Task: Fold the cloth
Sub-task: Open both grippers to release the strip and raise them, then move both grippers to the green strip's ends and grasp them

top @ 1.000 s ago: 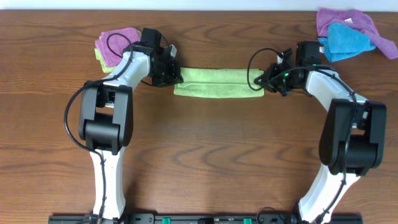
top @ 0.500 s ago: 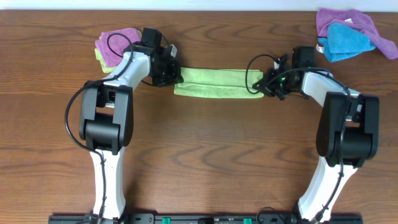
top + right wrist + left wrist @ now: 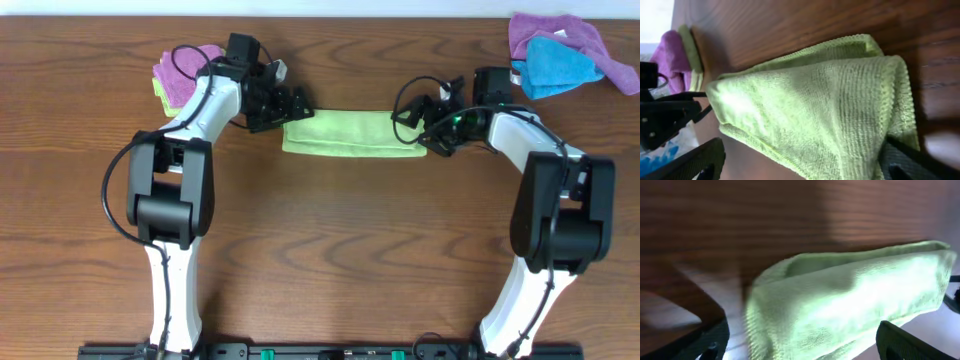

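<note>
Cloth [image 3: 350, 133] lies flat on the table [image 3: 330, 250] as a long, narrow, folded band of lime green, stretched between my two claws

My left claw [image 3: 297, 104] sits at the cloth's left end, right by its far corner, with the jaws spread wide and nothing between them. From my left wrist the picture is blurred, but the cloth [image 3: 850, 300] shows as a soft doubled strip running away from me, and my claw [image 3: 805, 347] stands open on either side of its near end without pinching it

My right claw [image 3: 412, 118] is at the cloth's right end, jaws also wide apart and clamped on nothing. From my right wrist the cloth [image 3: 815, 110] fills the space between my two fingers [image 3: 695, 162]. Its layers are stacked, with a rounded fold along one side

Past the cloth's left end a purple cloth [image 3: 190, 68] rests on a paler green cloth [image 3: 160, 95], both folded small. Well beyond the cloth's right end, toward the back edge, a second purple cloth [image 3: 555, 32] lies crumpled with a bright blue cloth [image 3: 560, 62] overlapping it
</note>
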